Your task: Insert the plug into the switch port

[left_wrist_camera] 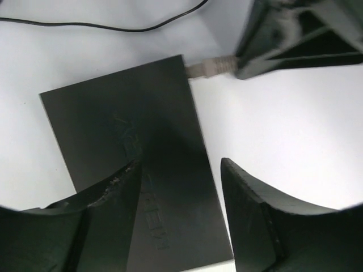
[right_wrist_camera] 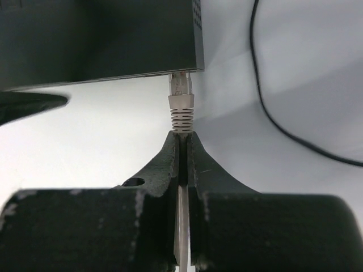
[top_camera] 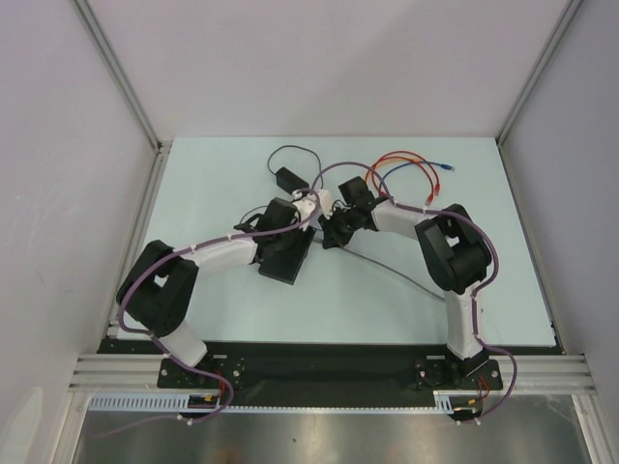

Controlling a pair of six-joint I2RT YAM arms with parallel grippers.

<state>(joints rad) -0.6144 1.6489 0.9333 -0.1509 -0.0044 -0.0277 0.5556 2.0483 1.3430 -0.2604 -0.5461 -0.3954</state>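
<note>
Pinching the grey cable (right_wrist_camera: 181, 238) just behind the plug (right_wrist_camera: 181, 105), our right claw (right_wrist_camera: 182, 136) is clenched, jaws pressed together. We see the plug's clear tip meeting the switch port (right_wrist_camera: 180, 73) at one end of the long edge of the black switch (right_wrist_camera: 102, 39); how deep it sits we cannot tell. The switch lies flat near the middle of the surface (top_camera: 368, 309). Our left claw (left_wrist_camera: 180, 163) is released, one jaw over the switch's top, the other beside its long edge.
</note>
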